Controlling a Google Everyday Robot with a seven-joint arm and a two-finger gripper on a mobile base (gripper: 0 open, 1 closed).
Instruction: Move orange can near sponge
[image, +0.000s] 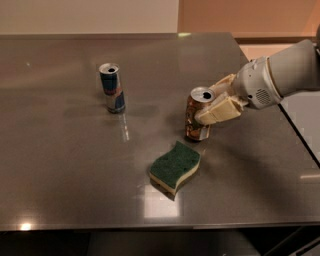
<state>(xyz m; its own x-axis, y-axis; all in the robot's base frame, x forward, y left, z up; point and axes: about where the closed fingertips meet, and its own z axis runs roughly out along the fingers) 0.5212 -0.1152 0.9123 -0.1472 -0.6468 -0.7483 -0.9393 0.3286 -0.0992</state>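
**Indoor robot test bench, lab-like room**

- Surface: one wide table (60, 165) of dull grey brushed metal, with ceiling lights reflected in it; it fills nearly the whole view.
- Backdrop: a plain cream wall (85, 15) with a bare orange-tan panel (250, 17) beside it.
- Stock: sparse and staged: a blue and silver can (112, 88) standing well apart, an orange can (194, 129) close by a sponge (175, 166).
- Equipment: a white robot arm (285, 72) reaching in from the right edge, its gripper (210, 102) above mid-table, clasped about the orange can.
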